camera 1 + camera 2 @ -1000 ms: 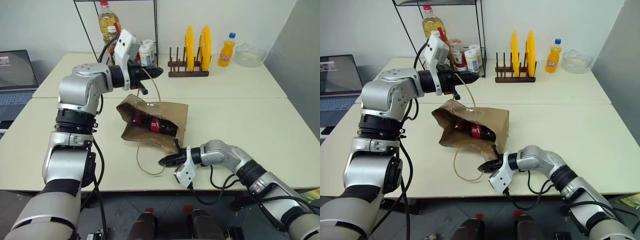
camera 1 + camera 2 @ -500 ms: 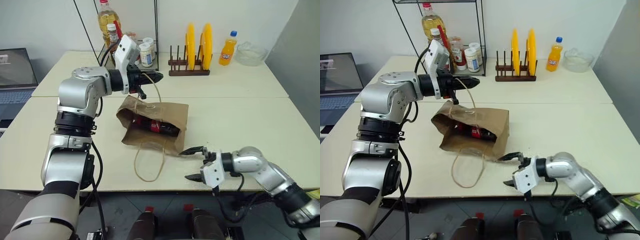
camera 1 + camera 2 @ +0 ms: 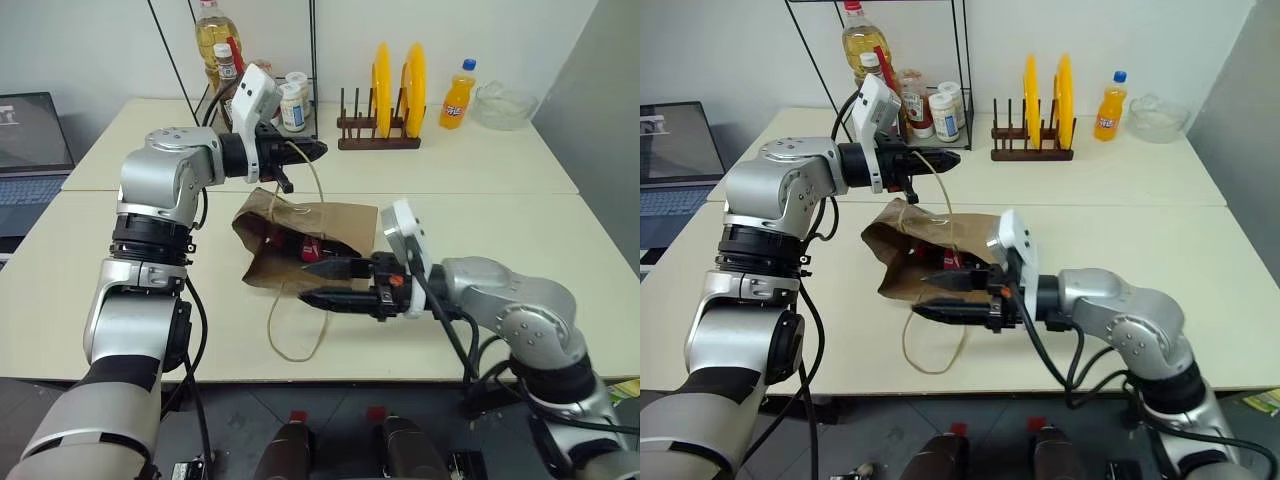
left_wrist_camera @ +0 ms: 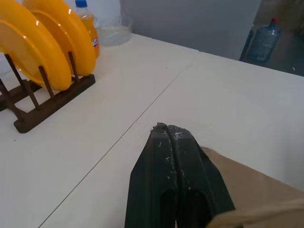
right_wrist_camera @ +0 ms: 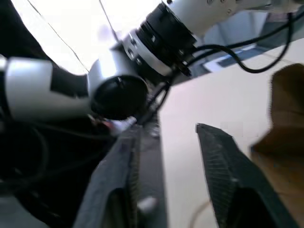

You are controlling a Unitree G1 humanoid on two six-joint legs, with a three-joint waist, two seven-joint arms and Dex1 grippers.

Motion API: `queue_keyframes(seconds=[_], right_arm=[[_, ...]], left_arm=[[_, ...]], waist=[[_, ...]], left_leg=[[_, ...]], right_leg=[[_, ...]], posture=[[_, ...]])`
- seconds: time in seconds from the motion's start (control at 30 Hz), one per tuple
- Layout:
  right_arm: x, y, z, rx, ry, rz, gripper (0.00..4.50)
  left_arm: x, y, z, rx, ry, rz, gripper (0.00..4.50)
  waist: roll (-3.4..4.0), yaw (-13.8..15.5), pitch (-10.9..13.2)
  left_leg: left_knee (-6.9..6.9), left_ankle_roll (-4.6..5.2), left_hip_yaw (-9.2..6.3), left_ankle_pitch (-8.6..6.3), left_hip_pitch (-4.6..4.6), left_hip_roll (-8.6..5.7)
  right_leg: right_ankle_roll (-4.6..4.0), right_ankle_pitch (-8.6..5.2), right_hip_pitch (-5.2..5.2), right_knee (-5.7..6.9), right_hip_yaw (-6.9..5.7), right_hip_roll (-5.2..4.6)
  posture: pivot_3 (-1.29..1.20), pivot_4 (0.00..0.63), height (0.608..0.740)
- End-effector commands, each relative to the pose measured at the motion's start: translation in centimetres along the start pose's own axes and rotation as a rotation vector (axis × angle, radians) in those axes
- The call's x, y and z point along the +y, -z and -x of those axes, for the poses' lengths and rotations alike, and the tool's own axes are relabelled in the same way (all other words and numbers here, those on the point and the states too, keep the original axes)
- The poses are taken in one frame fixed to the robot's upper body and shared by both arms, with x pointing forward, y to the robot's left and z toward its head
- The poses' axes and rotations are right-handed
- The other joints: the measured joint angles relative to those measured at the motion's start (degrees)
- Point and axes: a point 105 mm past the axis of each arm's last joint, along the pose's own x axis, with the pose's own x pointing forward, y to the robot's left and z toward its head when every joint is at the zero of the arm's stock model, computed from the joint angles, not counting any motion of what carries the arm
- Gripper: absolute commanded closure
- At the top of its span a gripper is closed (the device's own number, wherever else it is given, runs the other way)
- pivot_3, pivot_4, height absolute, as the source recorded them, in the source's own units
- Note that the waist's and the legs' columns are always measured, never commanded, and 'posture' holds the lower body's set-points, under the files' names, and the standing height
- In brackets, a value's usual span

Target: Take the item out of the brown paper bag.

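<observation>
The brown paper bag lies on its side in the middle of the table, its mouth toward the left arm. Inside the mouth I see the item, a dark cola bottle with a red label. My left gripper hovers above the bag, shut on one twine handle and holding it taut. The other handle lies looped on the table. My right gripper is held level just in front of the bag, pointing toward the left arm. Its fingers stand apart with nothing between them.
At the back stand a wooden rack with yellow plates, an orange soda bottle, a glass bowl and a wire shelf with bottles. A laptop sits at the far left.
My right arm has risen from the table's front edge, rolled over and swung in front of the bag. Its fingers opened wide, then narrowed. The left gripper kept still.
</observation>
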Motion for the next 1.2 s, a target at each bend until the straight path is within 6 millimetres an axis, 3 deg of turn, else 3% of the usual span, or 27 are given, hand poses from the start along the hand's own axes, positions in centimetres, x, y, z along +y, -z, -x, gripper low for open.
queue_keyframes(seconds=[0.03,0.1,0.23,0.47,0.6,0.67,0.9,1.2], right_arm=[[0.1,-0.4,-1.7,-0.035,-0.050,-0.066,3.81],[-0.8,-0.1,-2.8,-0.052,-0.042,-0.101,4.48],[-2.5,1.3,-4.6,-0.029,-0.019,-0.081,4.48],[-6.9,2.2,-6.4,-0.036,0.170,0.156,4.48],[-11.4,3.3,-5.5,0.060,0.438,0.351,4.48],[-13.6,3.7,-4.0,0.128,0.582,0.450,4.48],[-14.6,4.0,-2.5,0.249,0.647,0.679,4.48],[-15.3,2.4,-1.8,0.400,0.713,0.891,1.47]], left_arm=[[-0.2,-1.9,0.1,-0.039,0.008,-0.053,4.50],[-0.2,-2.0,0.0,-0.041,0.003,-0.053,4.50],[0.0,-2.0,0.1,-0.046,-0.018,-0.043,4.50],[0.1,-1.9,0.5,-0.044,-0.032,-0.031,4.50],[0.1,-1.9,0.7,-0.042,-0.036,-0.028,4.50],[0.0,-1.9,0.7,-0.044,-0.035,-0.027,4.50],[-0.3,-1.3,0.7,-0.048,-0.031,-0.004,4.50],[-0.3,-1.2,0.6,-0.056,-0.036,0.004,4.50]], waist=[[0.00,-0.09,0.00],[0.00,-0.20,0.00],[0.00,-0.44,0.00],[0.00,-1.37,0.00],[0.00,-1.50,0.00],[0.00,-1.50,0.00],[0.00,-1.46,0.00],[0.00,-1.38,0.00]], left_leg=[[0.01,0.00,0.00,0.00,-0.07,-0.01],[0.01,-0.03,0.08,0.02,-0.13,-0.03],[0.02,-0.01,0.14,0.01,-0.12,-0.03],[0.03,-0.15,0.43,0.09,-0.20,0.00],[0.04,-0.18,0.48,0.11,-0.19,0.00],[0.04,-0.19,0.47,0.11,-0.19,-0.01],[0.06,-0.20,0.47,0.12,-0.19,-0.01],[0.08,-0.21,0.47,0.12,-0.19,-0.03]], right_leg=[[0.00,0.00,-0.08,0.00,0.01,0.00],[0.00,0.00,-0.19,0.04,0.07,0.00],[0.00,0.00,-0.27,0.16,0.11,0.01],[0.01,0.00,-0.78,0.71,0.27,0.01],[0.01,0.00,-0.84,0.79,0.31,0.01],[0.01,0.00,-0.85,0.81,0.31,0.01],[0.00,0.00,-0.85,0.83,0.32,0.01],[0.00,0.00,-0.83,0.85,0.32,0.01]], posture=[[0.00,0.150,0.740],[0.00,0.150,0.740],[0.00,0.150,0.740],[0.00,0.150,0.740],[0.00,0.150,0.740],[0.00,0.150,0.740],[0.00,0.150,0.740],[0.00,0.150,0.740]])
